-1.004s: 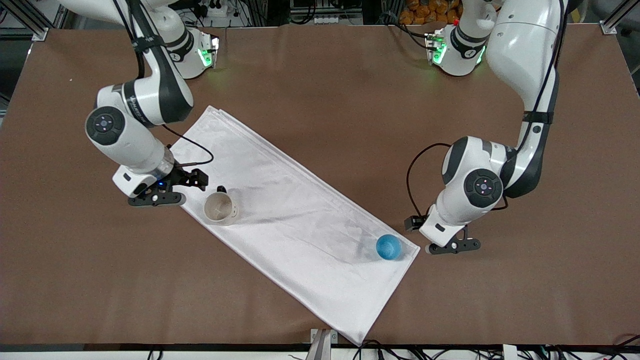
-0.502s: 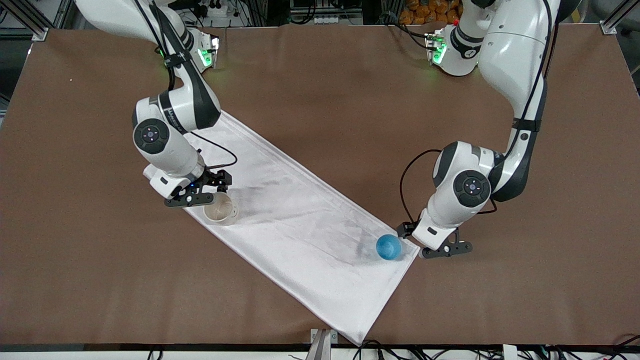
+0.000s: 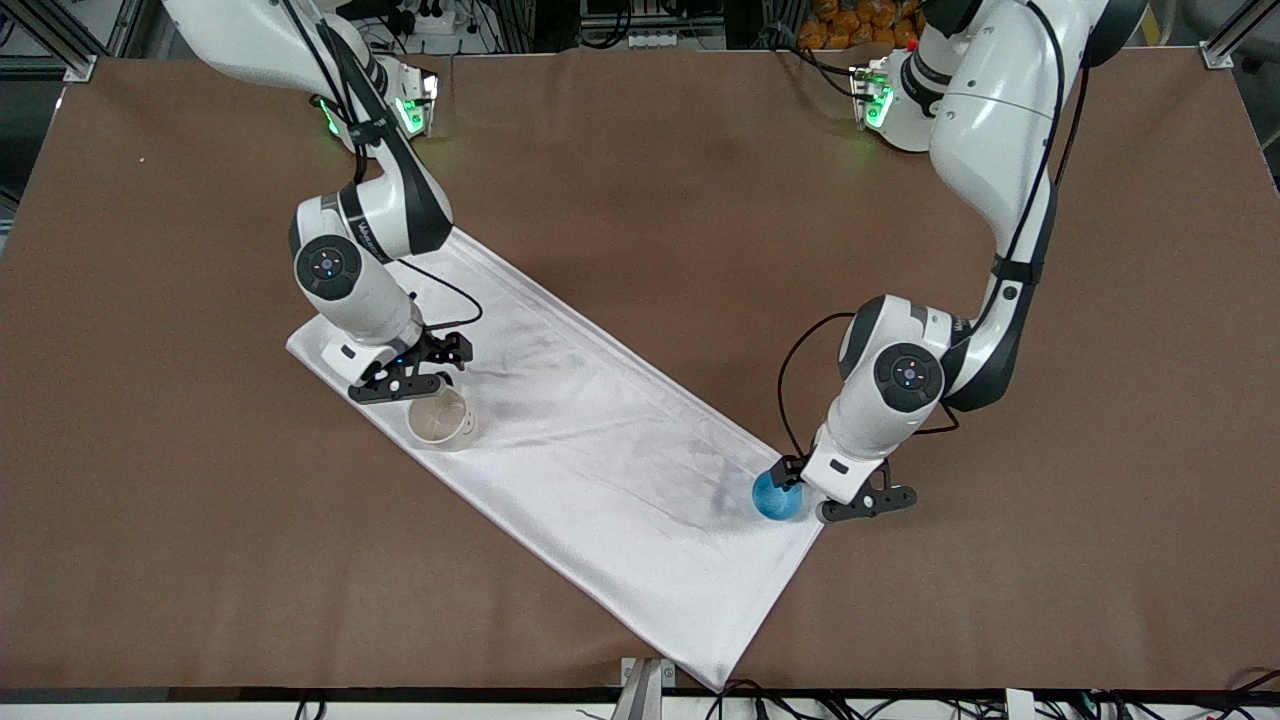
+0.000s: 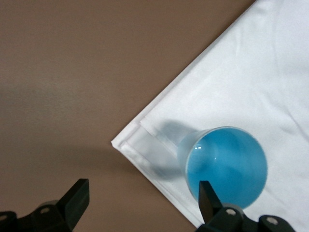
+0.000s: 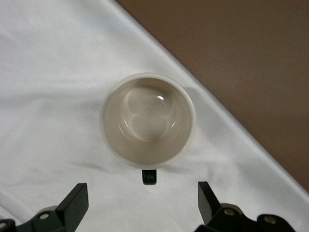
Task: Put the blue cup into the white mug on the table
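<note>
Left claw [image 3: 838,497] hangs low over the corner of the white cloth [image 3: 600,470] at the left arm's end of the worktop [image 3: 640,150], fingers spread wide, nothing between them. In the left wrist view its two dark fingertips [image 4: 208,195] stand well apart; one sits at the rim of the blue cup [image 4: 227,166], the other over bare brown surface off the cloth's edge. The cup is not gripped.

Blue cup [image 3: 776,496]: upright on the cloth, mouth up, just inside that corner and nearer the front camera than the mug. The folded hem of the cloth lies beside it. Part of the left claw's body covers the cup's edge in the front view.

White cloth: long rectangle laid diagonally across the worktop, one corner close to the front edge, lightly creased, both vessels on it.

White mug [image 3: 438,417]: upright on the cloth toward the right arm's end, farther from the front camera than the cup and well apart from it. Beige inside visible, nothing in it [image 5: 148,120]. Small dark handle points toward the right claw in the right wrist view.

Right claw [image 3: 412,376] is over the cloth just beside the mug's rim, fingers wide apart, holding nothing. A black cable loops from its wrist above the cloth.
</note>
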Robot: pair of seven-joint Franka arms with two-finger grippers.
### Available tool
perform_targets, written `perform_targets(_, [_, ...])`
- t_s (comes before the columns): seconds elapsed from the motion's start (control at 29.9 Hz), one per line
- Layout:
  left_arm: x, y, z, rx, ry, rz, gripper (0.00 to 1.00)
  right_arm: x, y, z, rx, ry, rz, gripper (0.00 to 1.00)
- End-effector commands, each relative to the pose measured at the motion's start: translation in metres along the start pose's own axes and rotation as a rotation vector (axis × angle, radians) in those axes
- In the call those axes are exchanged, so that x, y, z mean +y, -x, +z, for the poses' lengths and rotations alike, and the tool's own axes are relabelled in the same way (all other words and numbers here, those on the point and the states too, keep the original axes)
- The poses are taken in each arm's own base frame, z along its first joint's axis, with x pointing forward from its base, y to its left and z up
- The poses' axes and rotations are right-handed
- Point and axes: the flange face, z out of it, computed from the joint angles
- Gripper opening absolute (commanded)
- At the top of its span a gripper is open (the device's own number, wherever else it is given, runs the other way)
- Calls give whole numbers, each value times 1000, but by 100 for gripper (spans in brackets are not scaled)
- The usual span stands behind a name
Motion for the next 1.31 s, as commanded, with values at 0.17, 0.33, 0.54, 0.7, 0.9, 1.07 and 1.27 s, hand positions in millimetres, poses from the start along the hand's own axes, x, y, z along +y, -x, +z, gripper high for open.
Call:
perform_targets(0.17, [10, 2, 18, 32, 11, -78, 100, -2, -2, 16, 24, -5, 15, 86])
perform_targets(0.33, [9, 4, 28, 23, 8, -214, 54, 0, -6, 19, 31, -5, 20, 64])
perform_targets(0.54, [12, 6, 32, 30, 19, -319, 0, 3, -12, 18, 37, -6, 29, 31])
perform_targets(0.7, [15, 8, 32, 34, 21, -317, 0, 1, -17, 18, 39, -6, 30, 2])
perform_targets(0.9, [16, 8, 31, 34, 22, -342, 0, -1, -22, 12, 49, -10, 35, 0])
perform_targets(1.07, [21, 7, 18, 43, 32, -345, 0, -9, -29, -3, 73, -19, 59, 0])
perform_targets(1.27, [20, 12, -3, -17, -32, -337, 0, -63, -30, -27, 53, -27, 117, 0])
